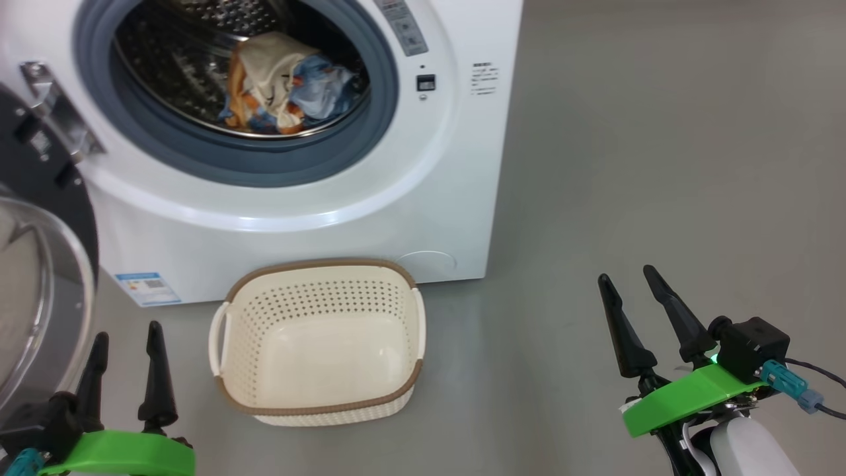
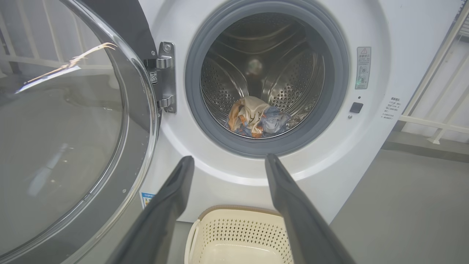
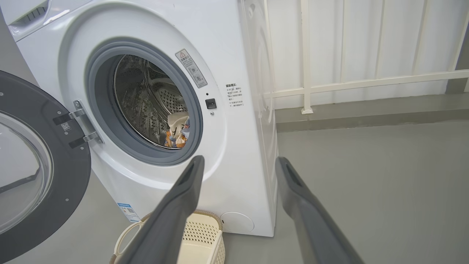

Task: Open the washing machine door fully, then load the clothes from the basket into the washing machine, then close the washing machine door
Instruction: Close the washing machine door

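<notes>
The white washing machine (image 1: 410, 198) stands with its door (image 1: 39, 284) swung wide to the left, its glass bowl facing me. The clothes (image 1: 284, 89) lie bundled at the bottom of the steel drum, cream, blue and orange; they show too as the clothes (image 2: 256, 117) and the clothes (image 3: 177, 132). The cream basket (image 1: 317, 390) sits on the floor before the machine with nothing in it. My left gripper (image 1: 125, 330) is open at the lower left, beside the door. My right gripper (image 1: 631, 277) is open over bare floor, right of the basket.
Grey floor (image 1: 661, 165) stretches to the right of the machine. A white railing (image 3: 366, 82) and a low ledge run along the wall behind it. The open door takes up the room at the left.
</notes>
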